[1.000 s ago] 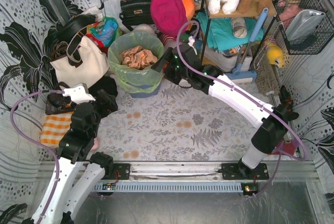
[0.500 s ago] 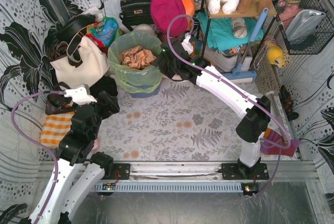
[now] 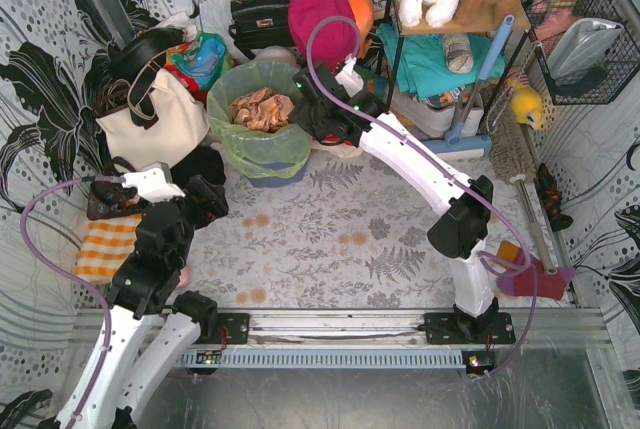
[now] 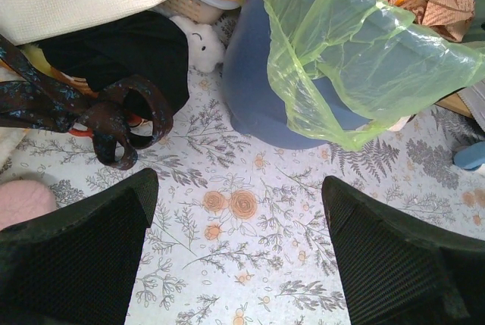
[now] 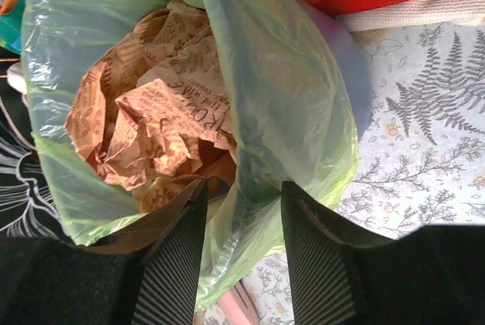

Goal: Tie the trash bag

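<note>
**Right gripper straddles the rim of the lime-green bag; left gripper hangs open nearby**

The thin, translucent lime-green plastic trash bag (image 3: 250, 144) lines a round blue-grey plastic bin (image 3: 268, 177) standing at the far side of the table. Its mouth is open and its rim is folded down over the bin's outer wall. Crumpled brownish-tan printed paper (image 5: 151, 120) fills it almost to the top.

The right gripper (image 5: 242, 257) is at the bag's right edge. Its two dark ribbed fingers (image 5: 170, 264) are spread apart, one inside the bag's mouth and one outside, with the draped fold of green plastic (image 5: 280, 75) passing between them. They are not pressed together on it.

The left gripper (image 4: 239, 264) hangs well above the pale floral table cover (image 4: 242, 204), near the bin's left side and apart from the bag (image 4: 356, 60). Its jaws are wide apart and hold nothing.

To the left of the bin stands a cream fabric tote bag (image 3: 160, 119), and a dark patterned strap (image 4: 114, 113) lies looped on the cover below it. An orange-and-white checked cloth (image 3: 105, 246) lies by the left arm.
</note>
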You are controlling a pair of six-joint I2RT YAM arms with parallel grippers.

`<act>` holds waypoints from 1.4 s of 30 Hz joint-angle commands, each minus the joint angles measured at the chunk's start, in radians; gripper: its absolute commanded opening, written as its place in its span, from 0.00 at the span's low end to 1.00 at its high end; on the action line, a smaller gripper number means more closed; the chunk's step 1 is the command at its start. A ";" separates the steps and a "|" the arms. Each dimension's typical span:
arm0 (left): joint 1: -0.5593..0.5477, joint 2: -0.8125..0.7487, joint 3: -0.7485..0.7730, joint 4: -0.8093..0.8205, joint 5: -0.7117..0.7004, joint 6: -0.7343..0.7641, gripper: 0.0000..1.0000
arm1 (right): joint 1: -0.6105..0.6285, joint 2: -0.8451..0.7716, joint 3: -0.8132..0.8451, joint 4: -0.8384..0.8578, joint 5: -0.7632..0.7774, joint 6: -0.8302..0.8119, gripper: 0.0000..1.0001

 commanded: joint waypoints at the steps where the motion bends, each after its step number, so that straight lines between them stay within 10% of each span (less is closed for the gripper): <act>1: -0.006 -0.002 -0.009 0.058 -0.022 -0.004 0.98 | 0.008 0.045 0.079 -0.087 0.054 -0.024 0.44; 22: -0.006 0.007 -0.013 0.065 -0.024 -0.001 0.98 | 0.007 0.050 0.240 -0.230 0.108 -0.104 0.00; 42: -0.007 0.129 0.260 -0.084 0.073 -0.085 0.98 | -0.051 -0.283 -0.078 -0.328 -0.069 -0.538 0.00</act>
